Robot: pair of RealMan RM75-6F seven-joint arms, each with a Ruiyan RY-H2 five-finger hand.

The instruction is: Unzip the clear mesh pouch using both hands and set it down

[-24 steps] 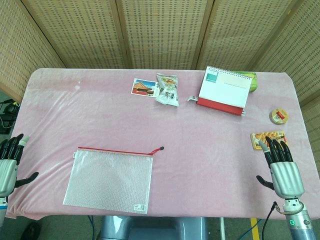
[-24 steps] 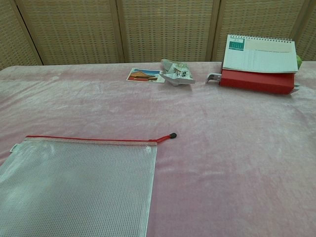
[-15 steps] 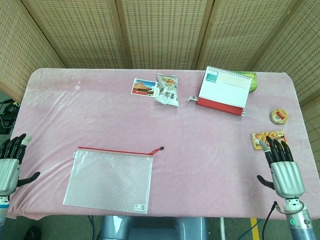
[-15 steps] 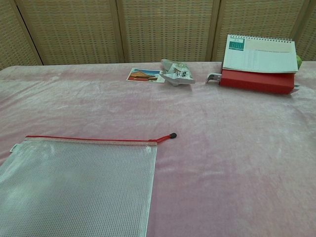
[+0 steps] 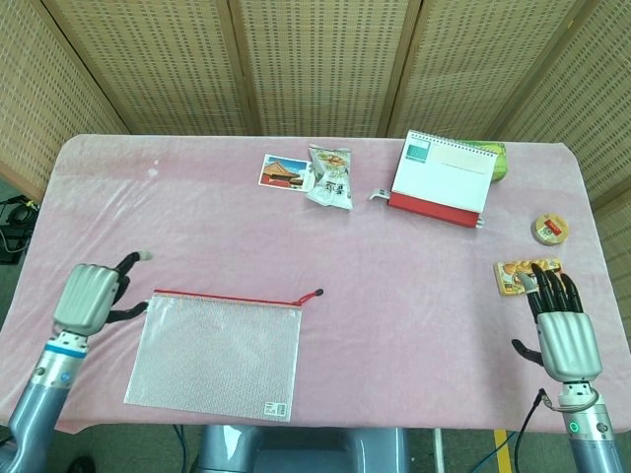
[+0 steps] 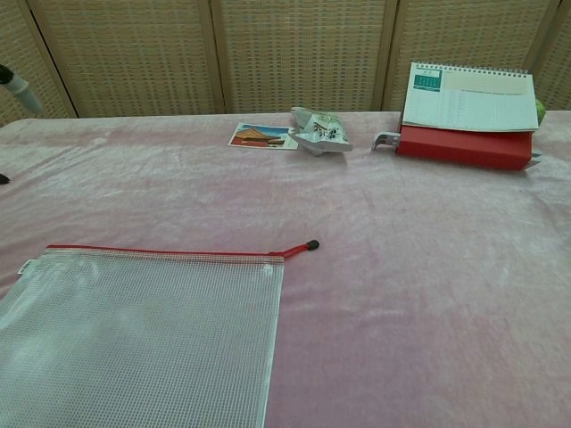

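Observation:
The clear mesh pouch (image 5: 217, 355) (image 6: 134, 339) lies flat near the table's front edge, its red zipper closed along the top with the puller (image 5: 317, 293) (image 6: 311, 243) at the right end. My left hand (image 5: 91, 296) hovers just left of the pouch's top left corner, fingers apart, holding nothing; only the tips of a finger and the thumb show in the chest view. My right hand (image 5: 564, 330) is far off at the table's right front, fingers extended and empty, well away from the pouch.
A desk calendar (image 5: 441, 179) on a red base, a snack packet (image 5: 329, 175) and a postcard (image 5: 286, 171) lie at the back. A tape roll (image 5: 550, 229) and an orange packet (image 5: 515, 274) sit at the right, by my right hand. Pink cloth (image 5: 394, 296) covers the table.
My left hand has moved in from the table's left edge toward the pouch's top left corner. The right hand has barely shifted. The pouch lies as before.

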